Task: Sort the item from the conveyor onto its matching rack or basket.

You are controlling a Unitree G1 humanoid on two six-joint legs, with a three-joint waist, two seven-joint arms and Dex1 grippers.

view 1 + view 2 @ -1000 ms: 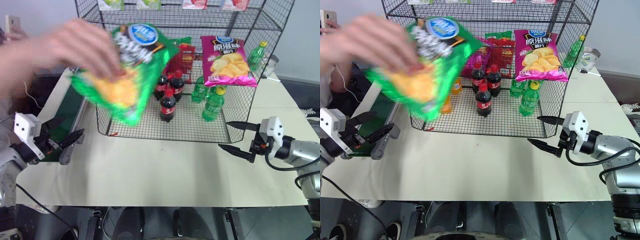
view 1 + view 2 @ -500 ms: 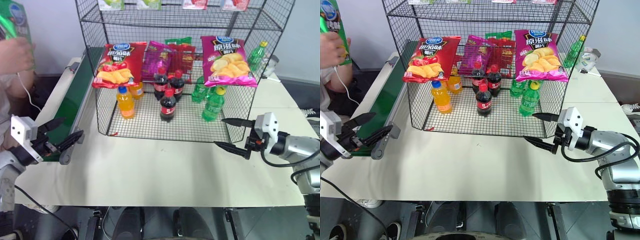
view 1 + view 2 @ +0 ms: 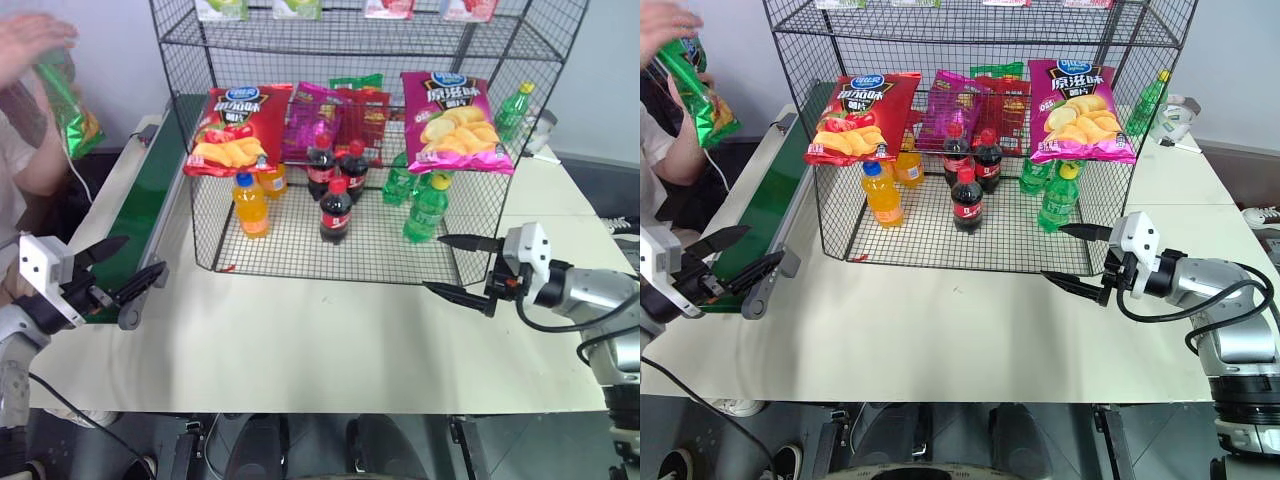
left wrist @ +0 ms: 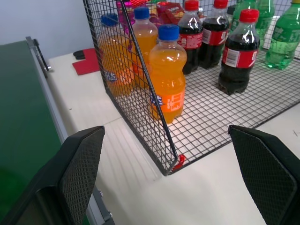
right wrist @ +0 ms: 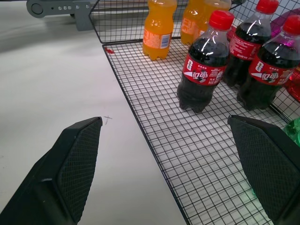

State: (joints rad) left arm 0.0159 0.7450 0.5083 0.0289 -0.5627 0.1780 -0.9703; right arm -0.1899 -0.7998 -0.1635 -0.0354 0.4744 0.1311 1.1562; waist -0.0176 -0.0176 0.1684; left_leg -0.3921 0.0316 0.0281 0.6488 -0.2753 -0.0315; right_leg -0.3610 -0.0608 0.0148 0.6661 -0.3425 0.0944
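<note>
Down at eight o'clock, my left gripper waits wide open and holds nothing, by the near end of the conveyor. At four o'clock my right gripper is wide open and holds nothing too, just in front of the rack. Farther off, at twelve o'clock, a red crisp bag and a pink crisp bag hang there. Way out at ten o'clock, a person's hand holds the item up in the air. I think my job has not begun; I must grab it and hang it.
</note>
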